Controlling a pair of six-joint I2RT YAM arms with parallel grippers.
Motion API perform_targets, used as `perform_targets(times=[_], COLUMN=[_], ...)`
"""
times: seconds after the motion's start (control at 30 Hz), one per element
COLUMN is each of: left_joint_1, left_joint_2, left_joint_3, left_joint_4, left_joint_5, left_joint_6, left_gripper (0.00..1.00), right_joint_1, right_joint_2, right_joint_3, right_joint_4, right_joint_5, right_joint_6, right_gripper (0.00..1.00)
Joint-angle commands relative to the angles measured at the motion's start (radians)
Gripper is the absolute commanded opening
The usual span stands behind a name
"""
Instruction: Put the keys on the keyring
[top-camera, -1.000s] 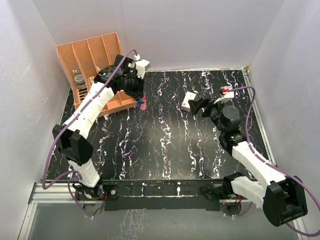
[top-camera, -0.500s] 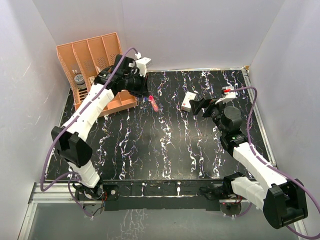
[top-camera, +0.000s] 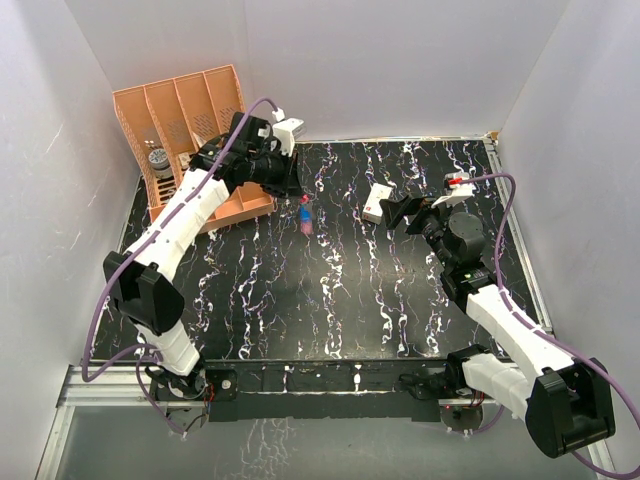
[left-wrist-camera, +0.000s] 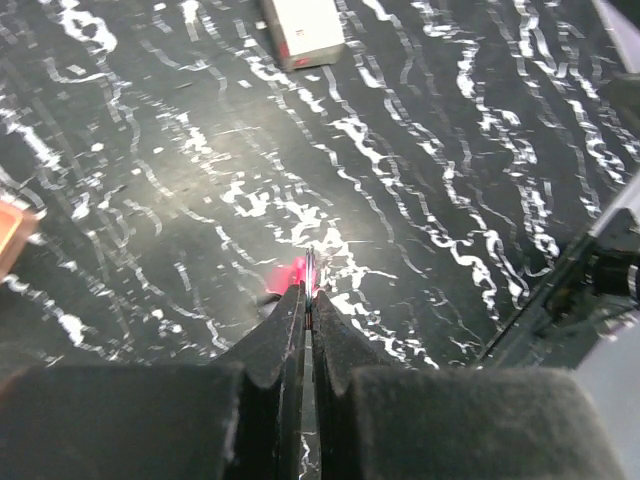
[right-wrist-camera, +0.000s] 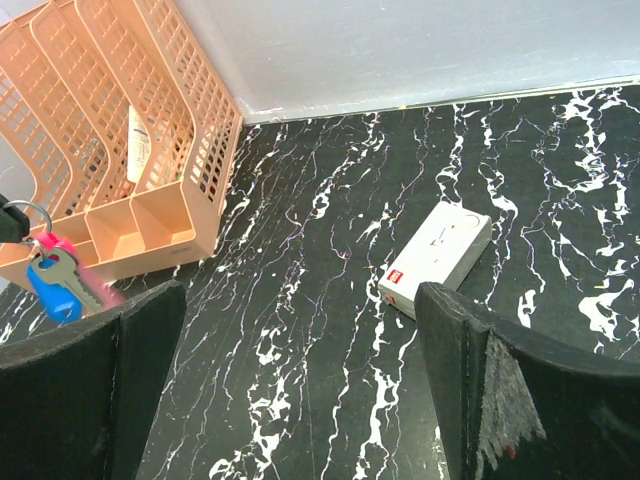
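Note:
My left gripper (top-camera: 296, 192) is shut on the thin silver keyring (left-wrist-camera: 310, 272) and holds it in the air just right of the orange rack. In the left wrist view the ring stands edge-on between the shut jaws, with the pink-red fob (left-wrist-camera: 293, 273) glowing behind them. In the right wrist view the ring (right-wrist-camera: 35, 214) hangs at the far left. The blue-headed key (right-wrist-camera: 50, 292), a silver blade (right-wrist-camera: 78, 278) and the blurred pink fob (right-wrist-camera: 104, 293) hang under it. The dark key head cannot be made out. My right gripper (top-camera: 400, 212) is open and empty, pointing left beside the white box.
An orange slotted rack (top-camera: 190, 130) stands at the back left with small items in it; it also shows in the right wrist view (right-wrist-camera: 130, 140). A white box (top-camera: 379, 203) lies on the black marbled table (top-camera: 330, 300) just left of my right gripper. White walls enclose the table.
My left gripper has moved right, away from the rack's front, carrying the keyring; the keys and fob swing below it. The right arm has barely moved.

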Motion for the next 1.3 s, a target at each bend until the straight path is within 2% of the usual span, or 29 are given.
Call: perform_targets(times=[0.0,0.1,0.17,0.23,0.3,0.37,0.73,0.9,1.07,1.27], left_joint_1=[0.008,0.017,0.021,0.023,0.022,0.022,0.0,-0.074,-0.193,-0.245], left_joint_2=[-0.009,-0.06,-0.083,-0.078,-0.041,-0.022,-0.057,-0.036,0.023,0.052], left_joint_3=[0.021,-0.057,-0.093,-0.091,-0.041,-0.036,-0.273,-0.309,-0.317,-0.411], left_joint_4=[-0.056,0.077,0.164,0.168,0.068,0.047,0.287,0.371,0.425,0.581], left_joint_5=[-0.137,0.19,0.336,0.311,0.173,0.159,0.204,0.264,0.26,0.264], left_joint_6=[0.002,-0.019,-0.059,-0.069,-0.036,-0.025,-0.121,-0.172,-0.215,-0.301], left_gripper=[0.0,0.0,0.0,0.0,0.0,0.0,0.0,0.0,0.0,0.0], right_joint_1=[-0.008,-0.007,-0.007,-0.009,-0.009,-0.009,-0.012,-0.012,-0.012,-0.012], right_joint_2=[-0.009,-0.003,-0.004,-0.005,-0.007,-0.008,-0.031,-0.074,-0.123,-0.199], right_joint_3=[0.047,0.047,0.044,0.044,0.046,0.046,0.054,0.037,0.03,0.04], right_joint_4=[0.04,0.043,0.042,0.043,0.041,0.04,0.008,0.002,-0.008,-0.038], right_joint_5=[-0.007,-0.012,-0.009,-0.01,-0.009,-0.009,0.041,0.089,0.127,0.155], right_joint_6=[0.001,0.003,0.003,0.003,0.003,0.003,0.012,0.009,0.0,-0.023], right_gripper=[0.98,0.98,0.98,0.98,0.98,0.98,0.98,0.98,0.98,0.98])
